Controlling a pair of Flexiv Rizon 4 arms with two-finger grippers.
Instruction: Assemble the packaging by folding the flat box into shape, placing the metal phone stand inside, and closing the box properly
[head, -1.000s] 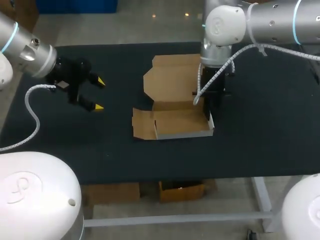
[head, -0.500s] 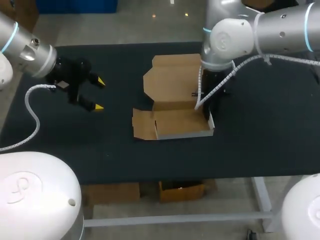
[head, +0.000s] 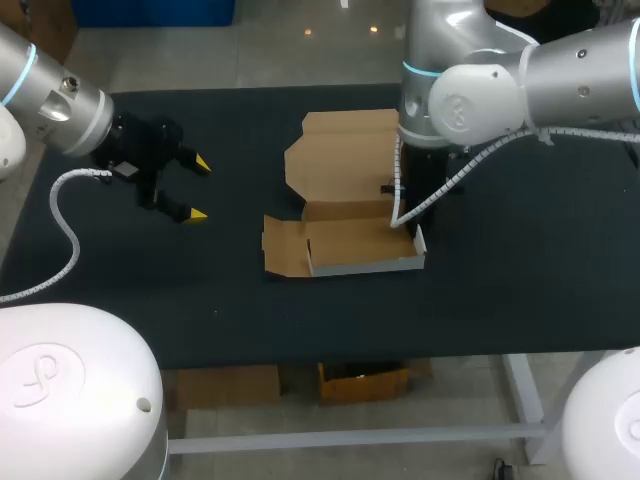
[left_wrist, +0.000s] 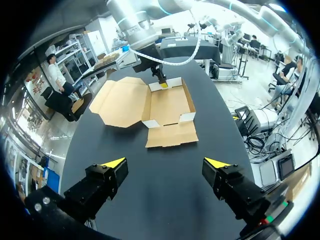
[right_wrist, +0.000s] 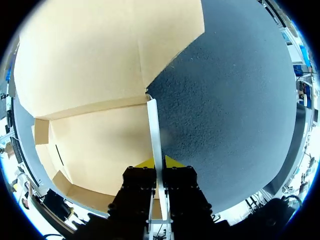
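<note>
Shows a partly folded cardboard box (head: 345, 205) near the middle of the black bench (head: 520, 270). Presents its lid panel (head: 340, 160) spread open and flat on the far side, joined along a crease to the shallow tray (head: 355, 245) on the near side. Presents the tray's front wall (head: 365, 268) and right side wall (right_wrist: 154, 125) standing up, white on their outer faces and brown within. Leaves the left side flap (head: 283, 245) lying flat on the bench beside the tray.

Sets the right hand (right_wrist: 159, 162) at the tray's right end, under the right arm (head: 480, 90) that comes down from the far right. Closes its fingers tight on the right side wall, one yellow tip inside the tray and the other outside, with the thin card upright between them.

Places the left hand (head: 198, 188) over bare bench at the left, well apart from the box. Spreads its fingers wide, with nothing between them. Looks, from the left wrist, across open bench to the box lying ahead of the spread tips, with the right hand at the box's far end.
</note>
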